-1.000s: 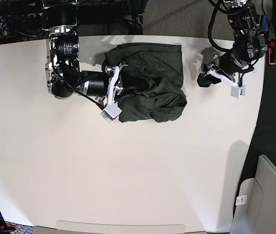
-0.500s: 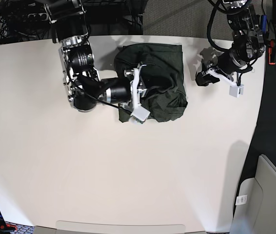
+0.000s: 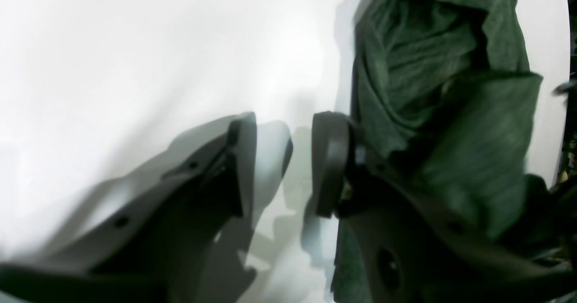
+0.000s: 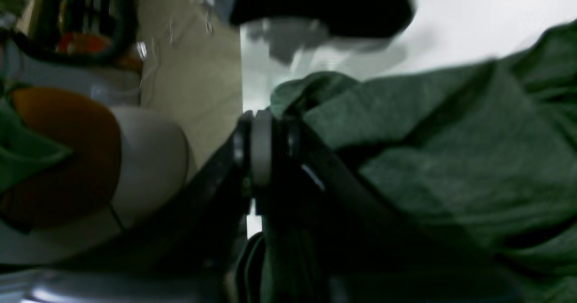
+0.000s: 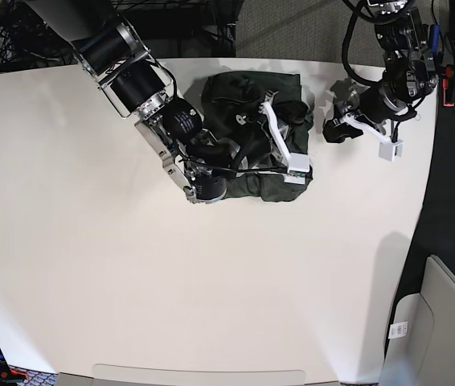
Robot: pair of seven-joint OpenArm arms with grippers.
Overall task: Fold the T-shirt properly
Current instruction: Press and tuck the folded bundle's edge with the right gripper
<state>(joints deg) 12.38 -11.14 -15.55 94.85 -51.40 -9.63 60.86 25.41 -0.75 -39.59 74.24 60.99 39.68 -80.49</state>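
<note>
Right gripper (image 5: 292,149) pinches the T-shirt (image 5: 288,189) at its far side — left gripper (image 3: 284,163) beside it, jaws apart, empty.

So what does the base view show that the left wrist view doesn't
Only the base view shows the right arm stretched over the T-shirt, the right gripper at the shirt's edge nearest the left arm, the whole white table, and the left gripper seen from outside. Only the left wrist view shows the gap between the left jaws, parted with nothing in it, and the shirt's heathered knit close up. Both show the rumpled green T-shirt on the white table beside the left gripper.
</note>
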